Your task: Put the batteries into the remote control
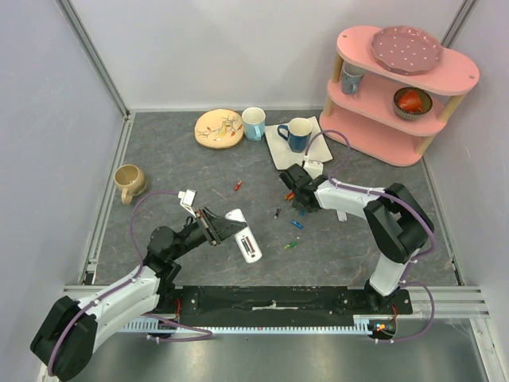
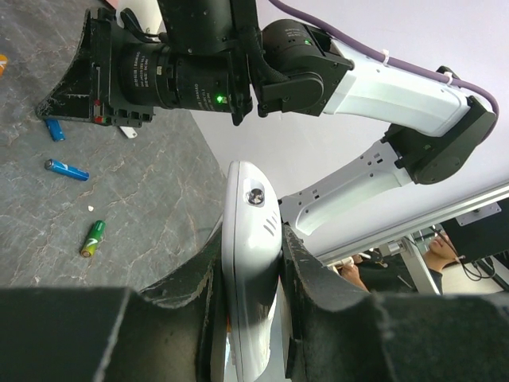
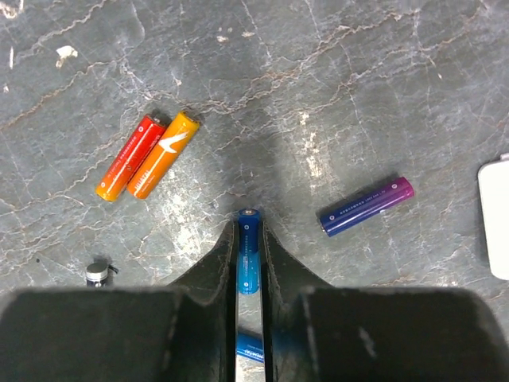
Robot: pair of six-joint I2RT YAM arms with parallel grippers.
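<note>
Clamped between the left gripper's (image 2: 250, 239) fingers, the remote control (image 2: 248, 270) is a slim white bar with a dark recess, at the near left of the table (image 1: 159, 151). At centre, the right gripper (image 3: 249, 231) pinches a blue battery (image 3: 248, 259); red and orange batteries (image 3: 147, 155) lie touching nearby. Far right, a shelf bowl (image 1: 413, 103) holds something red.

Soft, even overhead light, room bright, no hard shadows. Overhead view crisp across grey table (image 1: 175, 159). Right wrist view: pale glare streaks on surface, dim soft shadow ahead of right gripper (image 3: 249, 231), blue battery (image 3: 248, 255) sharp with small glint on cap. Left wrist view: glossy remote control (image 2: 250, 263) nearly blown white, left gripper (image 2: 253, 239) fingers black, blurred near lens, background fairly clear.
</note>
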